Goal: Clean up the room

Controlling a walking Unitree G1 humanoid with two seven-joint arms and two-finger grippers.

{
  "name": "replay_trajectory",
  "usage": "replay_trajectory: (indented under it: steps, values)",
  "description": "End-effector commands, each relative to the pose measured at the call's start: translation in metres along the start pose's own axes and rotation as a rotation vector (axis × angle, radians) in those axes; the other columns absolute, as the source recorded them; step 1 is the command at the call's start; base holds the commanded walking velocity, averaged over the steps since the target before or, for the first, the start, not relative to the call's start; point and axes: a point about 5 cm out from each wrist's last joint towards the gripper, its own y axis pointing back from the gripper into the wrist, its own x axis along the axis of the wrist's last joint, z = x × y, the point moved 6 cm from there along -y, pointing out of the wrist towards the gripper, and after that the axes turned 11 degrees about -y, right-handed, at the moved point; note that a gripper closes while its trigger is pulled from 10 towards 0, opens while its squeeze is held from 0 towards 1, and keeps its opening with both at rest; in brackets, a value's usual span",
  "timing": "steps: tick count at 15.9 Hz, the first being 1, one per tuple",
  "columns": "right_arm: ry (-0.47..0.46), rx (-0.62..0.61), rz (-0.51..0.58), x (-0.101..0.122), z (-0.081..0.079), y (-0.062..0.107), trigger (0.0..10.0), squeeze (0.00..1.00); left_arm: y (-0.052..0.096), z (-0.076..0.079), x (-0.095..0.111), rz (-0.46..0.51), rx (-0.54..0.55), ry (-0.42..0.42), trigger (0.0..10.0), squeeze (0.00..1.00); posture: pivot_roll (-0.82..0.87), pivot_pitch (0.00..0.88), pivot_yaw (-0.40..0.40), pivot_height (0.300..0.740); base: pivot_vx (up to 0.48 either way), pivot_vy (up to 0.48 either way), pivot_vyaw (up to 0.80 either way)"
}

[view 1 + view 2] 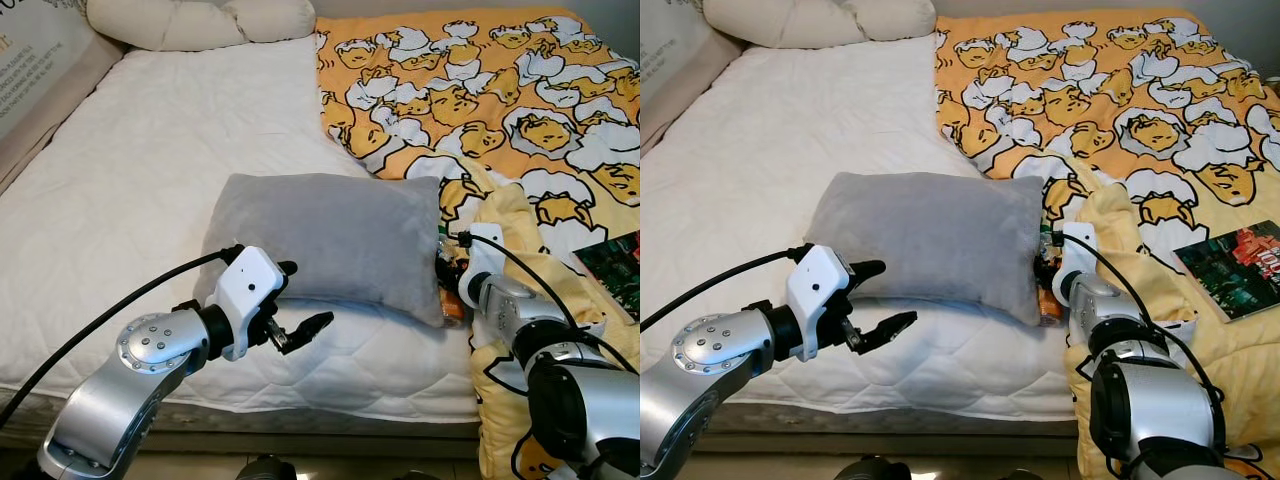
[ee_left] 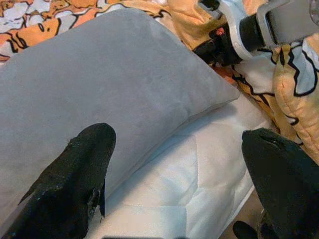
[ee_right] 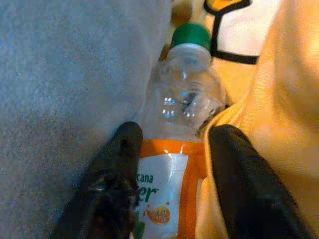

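A clear plastic bottle [image 3: 187, 97] with a green cap and an orange label lies wedged between a grey pillow [image 1: 330, 235] and the yellow cartoon blanket [image 1: 470, 90]. My right gripper [image 3: 174, 134] is around the bottle, one black finger on each side of the label, with a fold of the blanket between the right finger and the label. From the head the bottle [image 1: 1048, 303] is a small orange patch at the pillow's right end, just below the right gripper [image 1: 447, 275]. My left gripper [image 1: 308, 295] hovers open over the white mattress at the pillow's near left corner, with nothing between its fingers [image 2: 84, 164].
The white quilted mattress [image 1: 170, 130] stretches away on the left. Cream pillows [image 1: 200, 20] lie at the head of the bed. A book [image 1: 1235, 255] rests on the blanket at the right. The bed's front edge runs just under my arms.
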Motion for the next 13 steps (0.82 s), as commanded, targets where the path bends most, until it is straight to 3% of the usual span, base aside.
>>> replay_trajectory:
  steps: [1, 3, 6, 8, 9, 10, 11, 12, 13]
  values:
    - [-0.057, 0.001, -0.002, -0.01, 0.0, 0.0, 0.0, 0.0, 0.0, -0.002, -0.003, -0.011, 0.016, -0.004, 10.0, 0.0, 0.08, 0.056, 0.07, 0.74, 0.0, 0.0, 0.0]
    - [-0.162, 0.045, 0.116, 0.013, 0.006, 0.005, 0.0, 0.0, -0.003, -0.011, -0.003, 0.005, 0.075, 0.004, 10.0, 0.0, 0.04, 0.0, 0.062, 0.74, 0.0, 0.0, 0.0]
    - [-0.174, 0.13, 0.195, 0.03, 0.004, 0.01, 0.0, 0.0, -0.007, -0.017, -0.006, 0.01, 0.135, 0.019, 10.0, 0.0, 0.02, 0.0, 0.064, 0.74, 0.0, 0.0, 0.0]
    - [-0.134, 0.165, 0.213, 0.039, 0.002, 0.013, 0.0, 0.0, -0.008, -0.018, -0.006, 0.013, 0.142, 0.017, 10.0, 0.0, 0.01, 0.0, 0.062, 0.74, 0.0, 0.0, 0.0]
    - [0.012, 0.112, 0.157, 0.034, 0.01, 0.013, 10.0, 0.0, -0.008, -0.019, -0.007, 0.016, 0.149, 0.014, 10.0, 0.0, 0.01, 0.0, 0.062, 0.74, 0.0, 0.0, 0.0]
    - [0.16, 0.044, 0.119, 0.03, 0.02, 0.014, 10.0, 0.0, -0.008, -0.019, -0.007, 0.017, 0.152, 0.012, 10.0, 0.0, 0.01, 0.0, 0.061, 0.74, 0.0, 0.0, 0.0]
    - [0.245, -0.004, 0.103, 0.029, 0.029, 0.015, 10.0, 0.0, -0.008, -0.02, -0.008, 0.017, 0.155, 0.012, 10.0, 0.0, 0.01, 0.0, 0.061, 0.74, 0.0, 0.0, 0.0]
    - [0.262, -0.047, 0.11, 0.033, 0.04, 0.019, 10.0, 0.0, -0.008, -0.02, -0.008, 0.017, 0.158, 0.011, 10.0, 0.0, 0.01, 0.0, 0.058, 0.74, 0.0, 0.0, 0.0]
    - [0.226, -0.026, 0.118, 0.036, 0.042, 0.021, 10.0, 1.0, -0.008, -0.021, -0.009, 0.016, 0.161, 0.011, 10.0, 0.0, 0.01, 0.0, 0.059, 0.74, 0.0, 0.0, 0.0]
